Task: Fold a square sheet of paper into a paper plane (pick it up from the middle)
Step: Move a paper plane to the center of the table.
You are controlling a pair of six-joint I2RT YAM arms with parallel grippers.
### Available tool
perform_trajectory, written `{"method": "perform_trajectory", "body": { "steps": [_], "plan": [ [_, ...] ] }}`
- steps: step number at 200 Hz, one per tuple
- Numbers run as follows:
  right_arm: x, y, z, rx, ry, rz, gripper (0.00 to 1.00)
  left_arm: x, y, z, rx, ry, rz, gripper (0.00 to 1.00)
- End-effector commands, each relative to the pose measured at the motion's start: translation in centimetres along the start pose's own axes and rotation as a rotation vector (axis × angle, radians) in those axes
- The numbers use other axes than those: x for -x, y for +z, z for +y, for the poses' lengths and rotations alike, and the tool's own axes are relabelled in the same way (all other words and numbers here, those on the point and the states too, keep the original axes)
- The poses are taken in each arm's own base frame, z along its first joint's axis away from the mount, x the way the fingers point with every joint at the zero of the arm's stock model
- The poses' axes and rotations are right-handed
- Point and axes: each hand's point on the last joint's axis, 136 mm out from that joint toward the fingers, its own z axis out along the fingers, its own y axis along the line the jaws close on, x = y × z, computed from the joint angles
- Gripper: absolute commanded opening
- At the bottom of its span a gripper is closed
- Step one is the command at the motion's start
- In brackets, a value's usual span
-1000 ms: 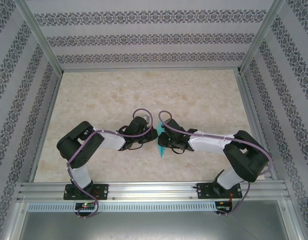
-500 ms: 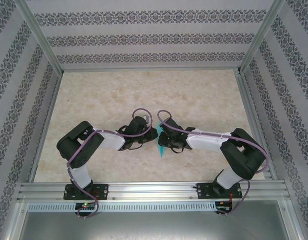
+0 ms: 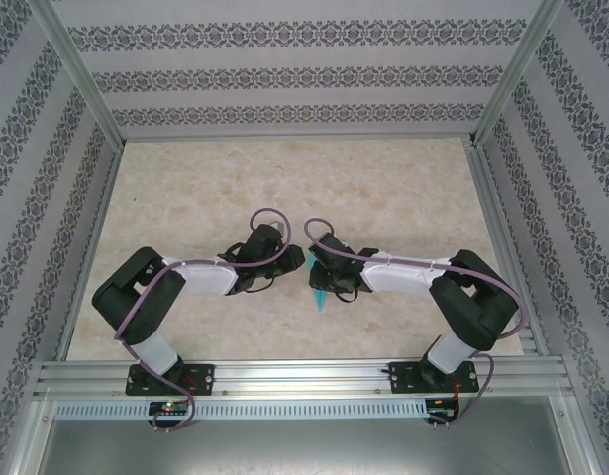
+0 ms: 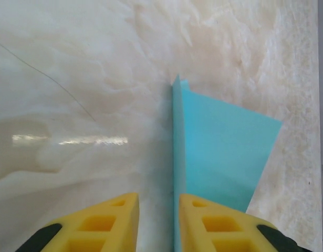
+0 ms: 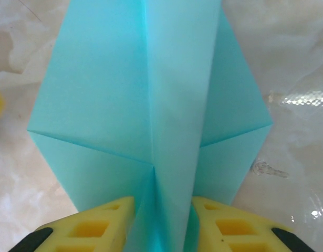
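Over marble table (image 3: 284,178), right gripper (image 5: 162,203) straddles paper plane's centre fold

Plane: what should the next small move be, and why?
Probably back the left gripper straight off the plane. Its jaws stand apart with the plane's edge in the gap, close to one finger, while the right gripper stands part open around the centre fold, so the left can likely leave without dragging the paper.

The middle of the table (image 3: 284,188) is blocked by the left gripper (image 3: 301,259) and right gripper (image 3: 316,271), almost meeting, with the paper plane (image 3: 321,297) at their tips; free passage is left across the far half.
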Motion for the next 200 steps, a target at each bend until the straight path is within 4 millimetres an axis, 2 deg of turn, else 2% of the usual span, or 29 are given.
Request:
{"method": "perform_trajectory", "body": {
  "steps": [1,42,75,113,157,200],
  "plan": [
    [0.4,-0.2,0.0,-0.045,-0.005,-0.020,0.31,1.2,-1.7,2.2,0.106,0.013,-0.053,0.30],
    [0.6,-0.3,0.1,-0.068,-0.016,-0.027,0.19,2.4,-4.2,4.1,0.240,0.022,-0.110,0.49],
    [1.2,-0.8,0.1,-0.107,-0.039,-0.042,0.09,3.1,-6.0,5.7,0.348,0.023,-0.142,0.71],
    [2.6,-1.9,0.3,-0.167,-0.096,-0.071,0.07,3.8,-8.1,7.7,0.459,0.021,-0.183,0.88],
    [2.9,-0.9,0.1,-0.234,-0.138,-0.046,0.10,3.8,-9.1,9.4,0.521,0.002,-0.199,0.97],
    [2.6,0.3,0.3,-0.259,-0.162,-0.016,0.15,3.6,-8.8,9.7,0.531,-0.001,-0.183,0.99]
  ]
}}
